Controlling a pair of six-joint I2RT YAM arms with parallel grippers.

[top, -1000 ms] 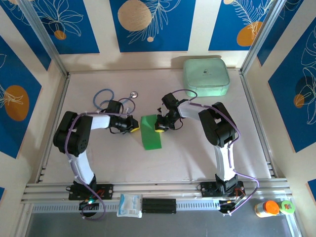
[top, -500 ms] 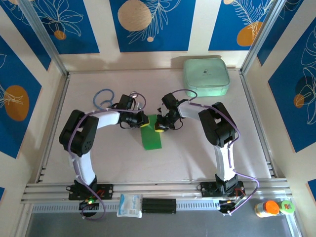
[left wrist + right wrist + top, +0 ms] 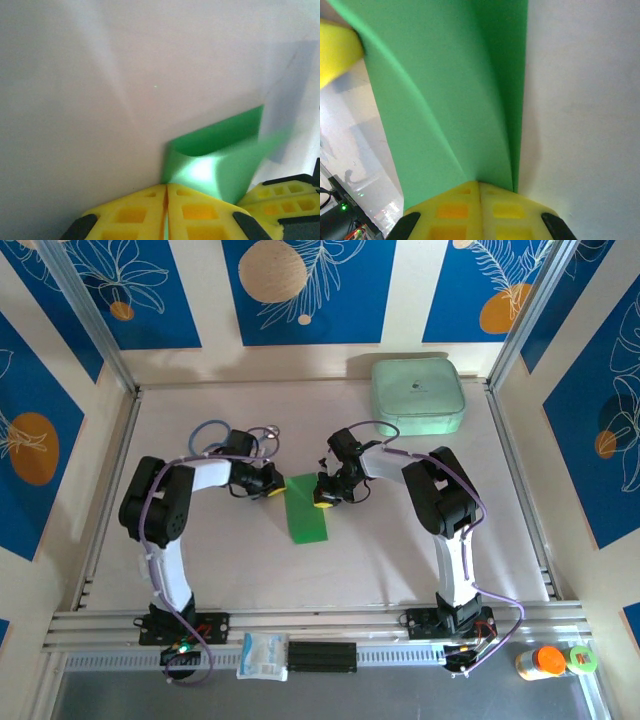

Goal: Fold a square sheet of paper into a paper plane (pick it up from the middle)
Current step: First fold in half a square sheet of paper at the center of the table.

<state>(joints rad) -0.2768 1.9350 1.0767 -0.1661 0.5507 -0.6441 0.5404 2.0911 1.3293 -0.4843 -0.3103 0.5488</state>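
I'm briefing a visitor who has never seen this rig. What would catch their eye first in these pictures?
The bright green paper, folded to a narrow strip mid-table, is pinched near its far end from both sides by the left gripper and the right gripper. In the right wrist view its lifted layers rise straight from the shut yellow fingertips. Next comes the pale mint case at the table's far right corner.

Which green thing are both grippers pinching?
The bright green paper in the middle, thin and flat; the pale mint case sits apart, untouched, at the far edge.
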